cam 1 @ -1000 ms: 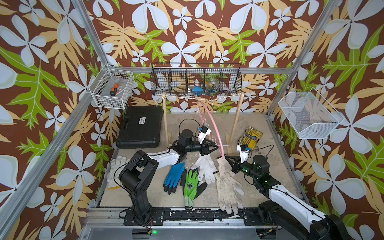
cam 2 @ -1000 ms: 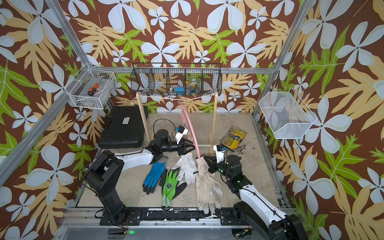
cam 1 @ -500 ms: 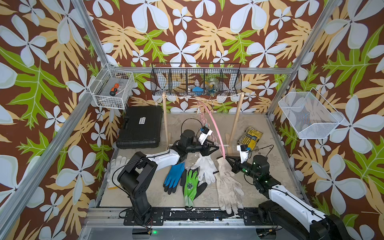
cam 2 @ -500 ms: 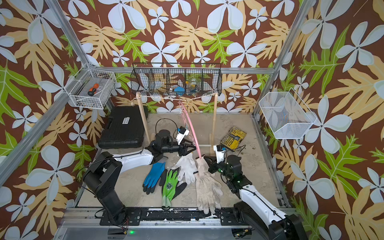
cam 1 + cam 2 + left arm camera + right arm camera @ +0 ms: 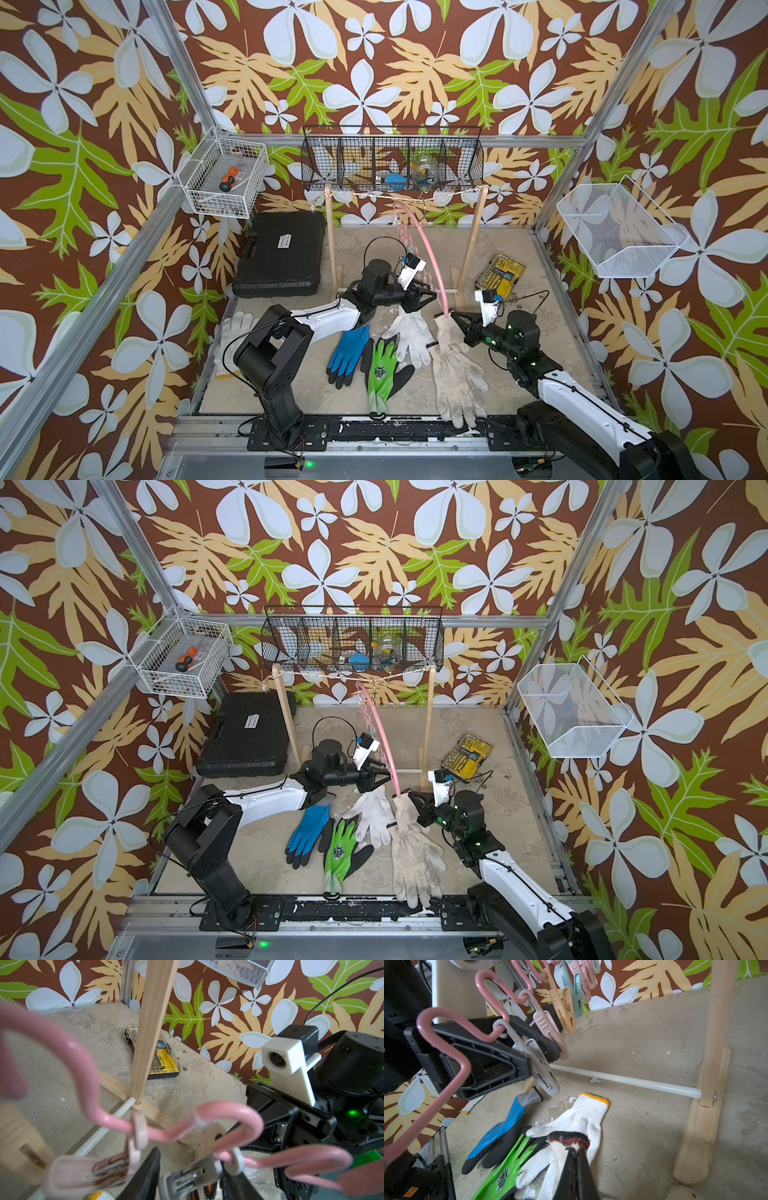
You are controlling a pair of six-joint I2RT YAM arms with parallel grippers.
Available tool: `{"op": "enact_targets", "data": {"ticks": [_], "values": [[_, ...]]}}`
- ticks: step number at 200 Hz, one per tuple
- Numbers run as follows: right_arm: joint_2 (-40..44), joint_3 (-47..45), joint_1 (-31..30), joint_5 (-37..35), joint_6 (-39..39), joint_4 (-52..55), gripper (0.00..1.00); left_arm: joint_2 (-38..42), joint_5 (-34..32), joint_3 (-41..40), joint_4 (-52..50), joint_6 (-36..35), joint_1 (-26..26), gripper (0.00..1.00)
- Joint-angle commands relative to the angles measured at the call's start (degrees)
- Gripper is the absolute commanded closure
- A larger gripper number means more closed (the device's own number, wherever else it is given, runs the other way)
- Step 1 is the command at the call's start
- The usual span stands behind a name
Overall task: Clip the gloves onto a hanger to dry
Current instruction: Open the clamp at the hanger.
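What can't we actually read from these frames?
Black wire wall basket contents: too small, behind mesh, both top views.
White knit glove by the left wall: partly behind the left arm, in a top view.
Grey plastic clip mouth: blurred, cut by the bottom edge, left wrist view.
Right hand fingertips: buried in the dirty beige glove cuff, right wrist view.

Black case [image 5: 282, 253] lies left of the wooden rack [image 5: 469, 249], yellow bit box [image 5: 500, 276] right; screwdriver [image 5: 227, 182] in white basket [image 5: 216, 205].
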State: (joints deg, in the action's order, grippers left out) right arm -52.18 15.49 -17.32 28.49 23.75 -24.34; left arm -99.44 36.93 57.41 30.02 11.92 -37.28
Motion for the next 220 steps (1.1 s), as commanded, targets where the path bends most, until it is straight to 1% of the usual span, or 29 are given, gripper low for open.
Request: {"op": "enact_targets", "data": {"ticks": [1, 46, 89, 115, 144, 164, 182, 199, 220], "values": [[0.24, -0.08, 0.02, 0.16, -0.04, -1.3, 1.0, -0.32, 1.32, 0.51, 0.76, -0.23, -0.05, 0.55], [0.02, -0.19, 0.17, 0.26, -0.02, -1.54, 1.0, 0.12, 0.18, 0.93, -0.42, -0.28, -0.04, 0.56], [0.33, -0.3, 0.27, 0.27, 0.07, -1.51, 1.0, -0.05, 0.34, 1.24, -1.01, -0.41, -0.07, 0.63], [0.41, -0.28, 0.36, 0.6, 0.13, -1.76, 1.0, -0.14, 0.9, 1.54, -0.9, -0.61, -0.05, 0.64], [0.3, -0.43, 0.36, 0.93, 0.38, -2.21, 1.0, -0.24, 1.91, 1.56, -0.25, -0.53, -0.05, 0.67], [0.3, -0.46, 0.36, 1.12, 0.58, -2.62, 1.0, -0.06, 2.35, 1.39, 0.29, -0.53, -0.03, 0.73], [0.3, -0.63, 0.36, 1.1, 0.92, -3.22, 1.0, 0.11, 2.53, 1.31, 0.62, -0.57, -0.01, 0.74], [0.32, -0.86, 0.36, 1.39, 1.43, -4.09, 1.0, 0.06, 3.02, 1.31, 1.0, -0.5, 0.01, 0.81], [0.4, -1.06, 0.36, 1.7, 1.99, -5.1, 1.0, 0.12, 3.4, 1.09, 1.71, -0.12, 0.01, 0.82]]}}
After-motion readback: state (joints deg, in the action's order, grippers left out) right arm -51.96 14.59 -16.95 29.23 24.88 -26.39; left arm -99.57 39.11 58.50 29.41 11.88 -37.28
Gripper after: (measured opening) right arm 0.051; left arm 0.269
